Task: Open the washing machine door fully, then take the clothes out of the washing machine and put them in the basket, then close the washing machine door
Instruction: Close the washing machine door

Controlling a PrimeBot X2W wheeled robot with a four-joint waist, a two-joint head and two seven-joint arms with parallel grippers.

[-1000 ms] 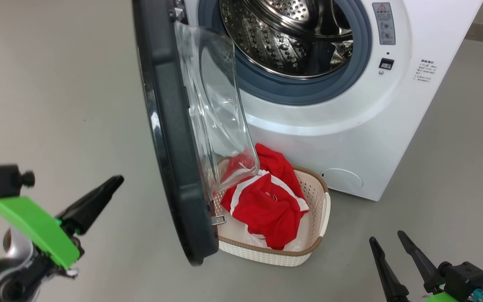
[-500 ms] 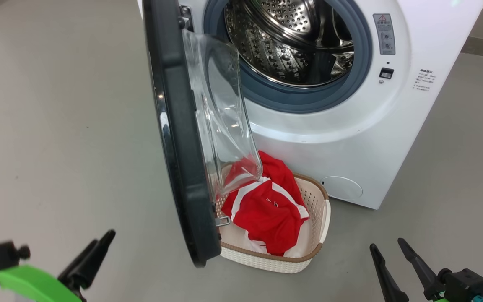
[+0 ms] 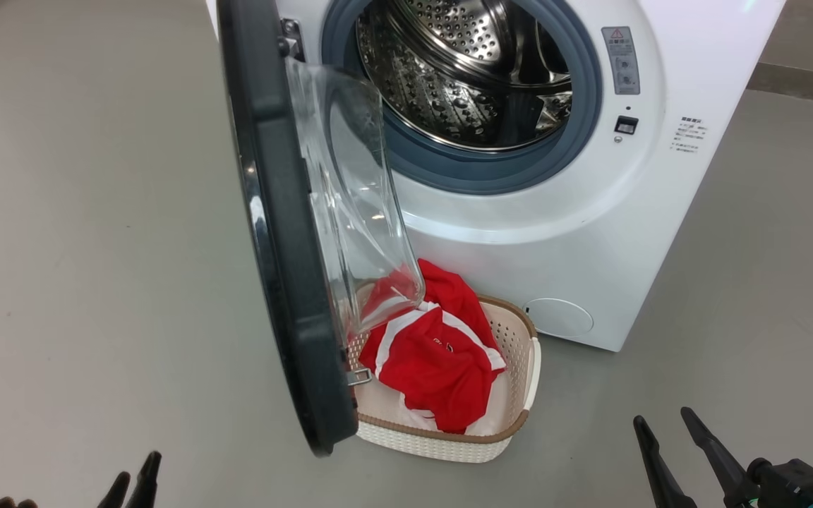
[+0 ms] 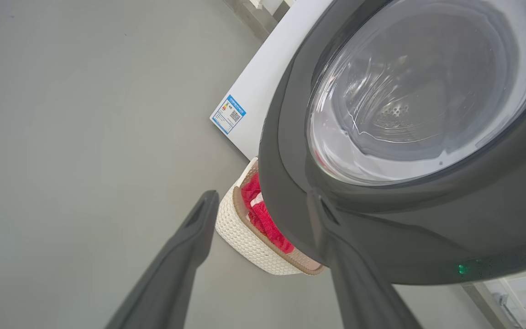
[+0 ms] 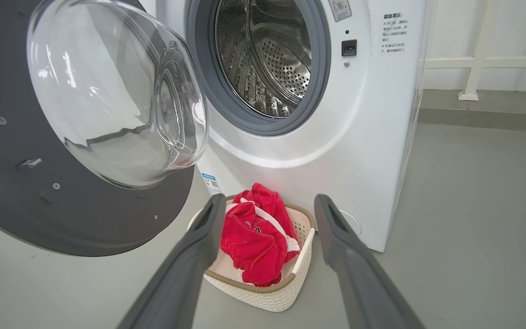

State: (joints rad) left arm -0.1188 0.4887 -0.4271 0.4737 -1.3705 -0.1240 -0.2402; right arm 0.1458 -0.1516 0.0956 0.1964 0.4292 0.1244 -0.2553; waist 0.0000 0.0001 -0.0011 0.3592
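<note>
Hanging on its hinges, the washing machine door [image 3: 272, 233] stands wide open beside the basket [image 3: 442, 448] that holds the clothes [image 3: 435, 360]. Rigid, weighty and glossy, it probably wants a flat push on the rim's free edge. Left tool [image 4: 263, 198] and right tool [image 5: 270, 199] are spread, empty.

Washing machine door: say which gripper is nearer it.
Left. The left gripper hangs close to the washing machine door, off its outer face near the lower rim. The right gripper is farther, on the inner side, past the basket.

Smooth grey floor [image 3: 96, 247]; white wall [image 5: 509, 27], pale railing [image 5: 473, 64] behind
</note>
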